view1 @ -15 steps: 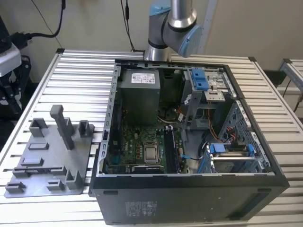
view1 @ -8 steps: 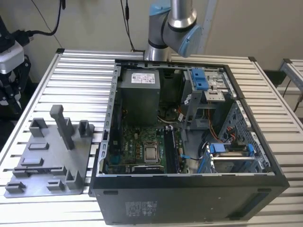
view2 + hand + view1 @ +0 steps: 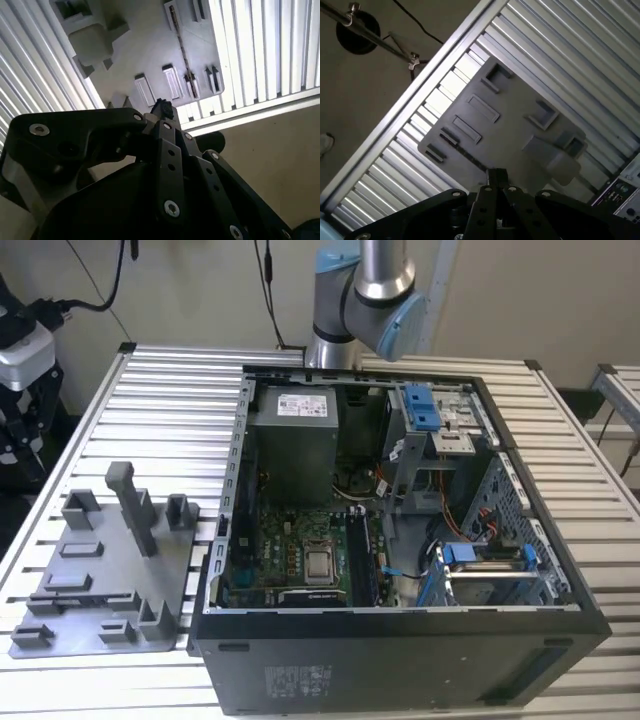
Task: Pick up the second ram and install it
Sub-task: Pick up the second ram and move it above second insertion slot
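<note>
- Closest in both wrist views is the black, bar-linked end effector (image 3: 496,175) (image 3: 162,106). Its fingertips are drawn together with no visible gap, and I cannot make out anything held between them.
- It hangs well above a flat grey plastic holder plate (image 3: 510,125) (image 3: 135,50) (image 3: 110,570) that carries raised blocks and slots.
- The second ram (image 3: 470,156) (image 3: 180,42) shows as a long thin dark strip, seen edge-on. It sits on that plate between small slotted blocks, apart from the end effector. In the first wrist view the fingertips overlap one end of it.
- A tall grey post (image 3: 135,505) and squat grey blocks stand on the same plate, off to the side of the strip.
- The plate lies on the ribbed aluminium tabletop (image 3: 160,390) (image 3: 560,60) (image 3: 260,50), at the exterior view's left.
- Just beside the plate lies the open black computer case (image 3: 400,660). Inside it are the wide green motherboard (image 3: 290,540), a grey power supply box (image 3: 292,445) and blue drive brackets (image 3: 420,405).
- Behind the case rises the silver and pale-blue robot arm (image 3: 365,290).
- Beyond the tabletop's edge, the first wrist view shows the floor, with a black round stand base (image 3: 355,32) and a black cable (image 3: 415,22).
</note>
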Motion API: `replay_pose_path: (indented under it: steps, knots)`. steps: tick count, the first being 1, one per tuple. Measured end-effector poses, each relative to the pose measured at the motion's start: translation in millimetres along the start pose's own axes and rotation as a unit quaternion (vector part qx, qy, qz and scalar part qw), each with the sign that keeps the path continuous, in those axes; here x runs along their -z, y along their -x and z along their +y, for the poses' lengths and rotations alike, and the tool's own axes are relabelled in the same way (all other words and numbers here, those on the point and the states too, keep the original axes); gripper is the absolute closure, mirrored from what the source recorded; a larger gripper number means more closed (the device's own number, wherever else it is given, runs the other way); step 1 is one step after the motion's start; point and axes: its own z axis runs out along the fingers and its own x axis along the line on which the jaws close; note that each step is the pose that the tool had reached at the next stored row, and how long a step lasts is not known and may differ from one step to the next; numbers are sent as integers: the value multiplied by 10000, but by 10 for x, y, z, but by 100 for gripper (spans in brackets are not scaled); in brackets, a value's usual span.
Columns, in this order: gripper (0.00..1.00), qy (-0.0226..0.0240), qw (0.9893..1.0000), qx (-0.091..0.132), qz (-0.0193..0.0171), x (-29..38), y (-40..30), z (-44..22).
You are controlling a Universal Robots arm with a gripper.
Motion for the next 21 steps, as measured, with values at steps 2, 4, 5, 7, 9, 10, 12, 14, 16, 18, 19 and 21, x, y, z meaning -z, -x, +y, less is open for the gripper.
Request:
replay_pose_path:
  steps: [2,4,5,7,9,10,12,14,16,18,19,21]
  knots:
    - [89,-4,10000,91,-3,0,-5,4]
    - [89,-9,9998,186,-8,0,-10,8]
    - [89,-10,9997,233,-10,-1,-12,9]
    - [89,-14,9995,331,-14,-1,-16,12]
    - [89,-16,9989,467,-16,-2,-16,13]
    - [89,-17,9985,548,-17,-2,-16,13]
    - [89,-19,9976,699,-18,-2,-17,13]
    - [89,-21,9965,841,-20,-4,-17,13]
    - [89,-21,9952,982,-22,-8,-18,13]
    - [89,-20,9937,1121,-23,-11,-18,13]
    - [89,-20,9929,1193,-23,-12,-18,14]
    - [89,-18,9911,1335,-23,-18,-20,15]
